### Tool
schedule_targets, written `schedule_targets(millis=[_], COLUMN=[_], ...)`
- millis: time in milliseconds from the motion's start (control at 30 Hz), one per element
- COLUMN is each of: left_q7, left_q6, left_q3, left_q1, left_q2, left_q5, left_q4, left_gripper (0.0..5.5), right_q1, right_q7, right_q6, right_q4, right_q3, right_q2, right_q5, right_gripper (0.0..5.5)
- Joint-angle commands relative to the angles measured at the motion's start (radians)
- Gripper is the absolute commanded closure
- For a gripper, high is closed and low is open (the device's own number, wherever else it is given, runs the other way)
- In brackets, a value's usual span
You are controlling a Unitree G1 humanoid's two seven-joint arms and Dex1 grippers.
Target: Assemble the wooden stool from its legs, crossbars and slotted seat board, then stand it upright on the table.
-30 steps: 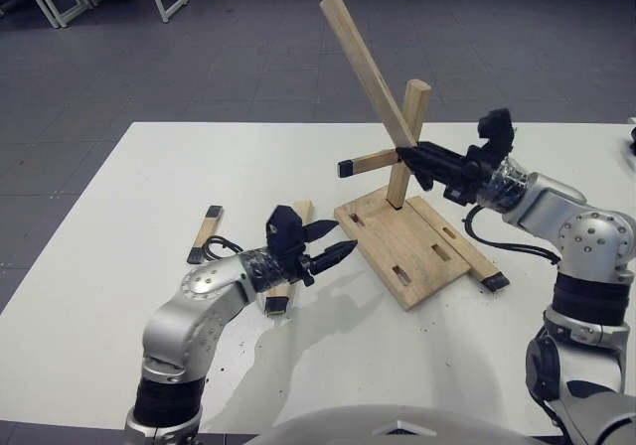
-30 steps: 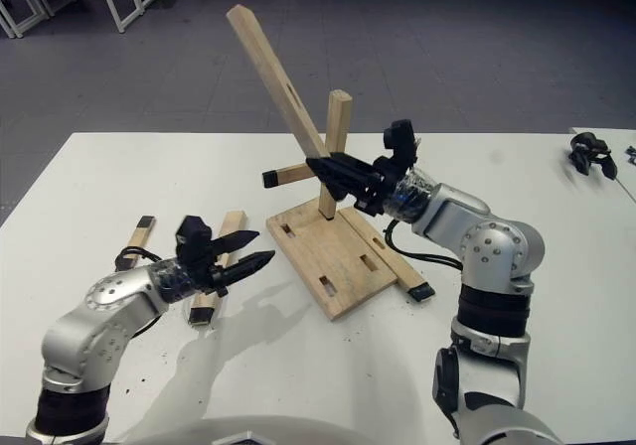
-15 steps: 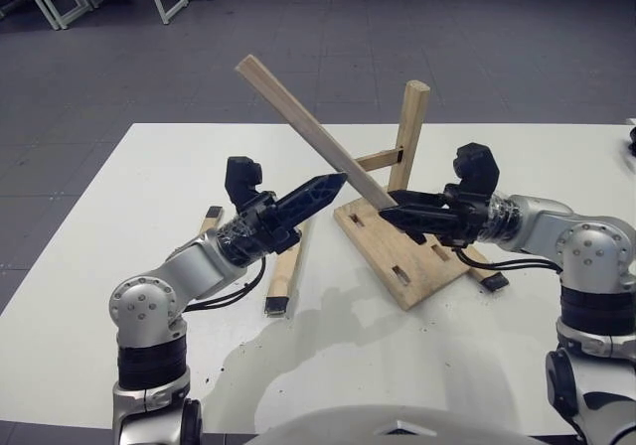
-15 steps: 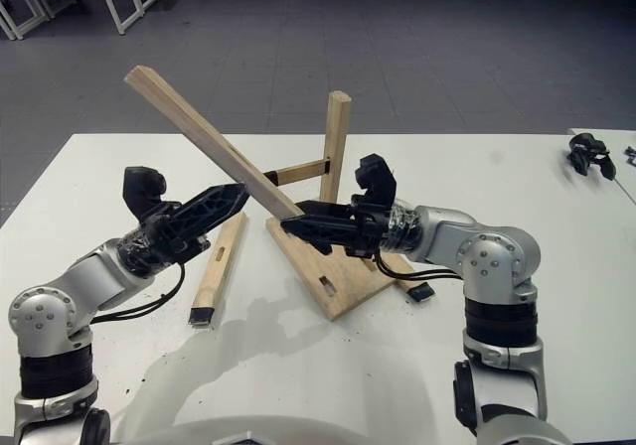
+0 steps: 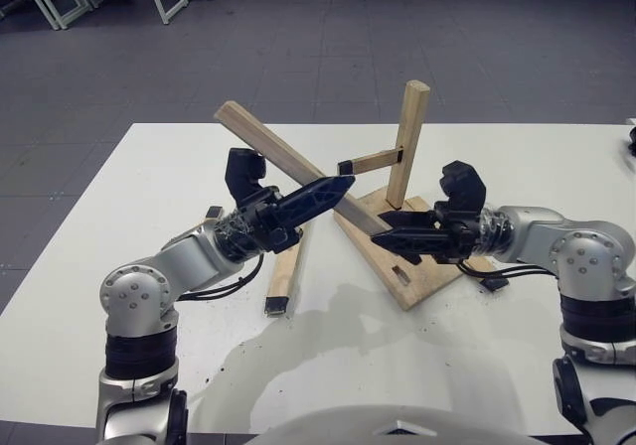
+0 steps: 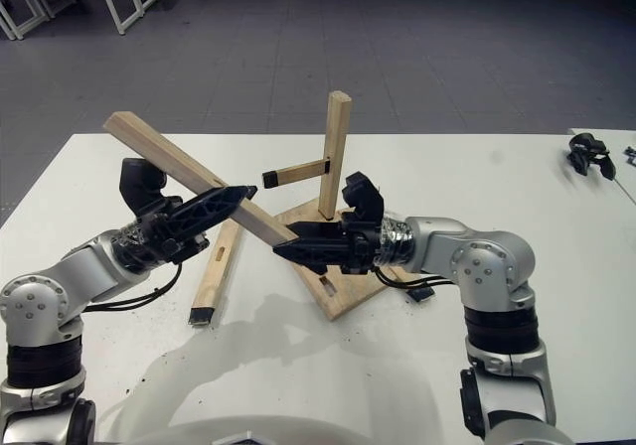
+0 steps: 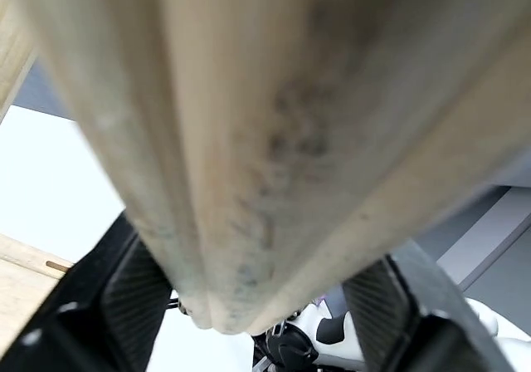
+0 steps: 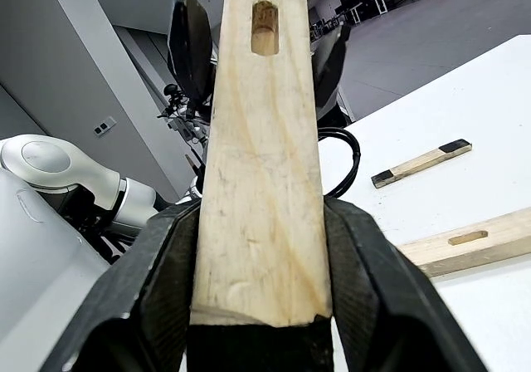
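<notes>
The right gripper [image 5: 383, 238] is clenched on the lower end of a slotted leg [image 5: 283, 157], which slants up off the table [image 5: 119, 217] toward its far left corner. The left gripper [image 5: 333, 185] grasps the same leg midway, a finger against each side, just by its slot. Behind them the seat board [image 5: 417, 271] lies mid-table, with an upright leg [image 5: 407, 132] and crossbar [image 5: 370, 161] fitted. Another leg [image 5: 283, 276] lies flat beside the board.

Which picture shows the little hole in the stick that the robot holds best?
The right wrist view: the hole faces the camera. The eye views show the whole slanted stick from the side; the left wrist view, plain wood up close.
</notes>
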Motion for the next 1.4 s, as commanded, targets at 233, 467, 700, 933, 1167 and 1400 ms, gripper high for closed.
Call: schedule_targets(millis=[233,467,700,933,1167,1400], left_q7=[-0.055,-0.071,-0.139,-0.261,-0.332,-0.399], left_q6=[-0.002,0.009,-0.071,-0.372,-0.489,-0.514], left_q3=[-0.006,0.053,0.072,-0.077,-0.145,-0.172], left_q1=[-0.004,-0.044,-0.088,-0.074,-0.113,-0.132], left_q2=[0.041,0.072,0.158,0.062,-0.018,-0.056], left_q5=[0.110,0.094,0.344,0.782,0.971,1.047], left_q4=[0.030,0.127,0.227,0.262,0.364,0.393], left_gripper=[3.39,3.45,3.45,3.45,3.45,3.45], right_q1=[-0.007,-0.020,0.032,0.048,0.087,0.085], right_q7=[-0.014,-0.006,0.044,-0.089,-0.054,0.021], right_q6=[-0.010,-0.039,-0.210,-0.528,-0.604,-0.655], right_q4=[0.007,0.029,0.052,0.195,0.191,0.084], right_q3=[0.006,0.017,0.099,0.368,0.467,0.549], right_q2=[-0.026,-0.045,-0.205,-0.198,-0.214,-0.285], right_q5=[-0.010,-0.046,-0.289,-0.757,-0.905,-1.050], right_gripper=[3.44,2.62,1.83,1.83,1.83,1.83])
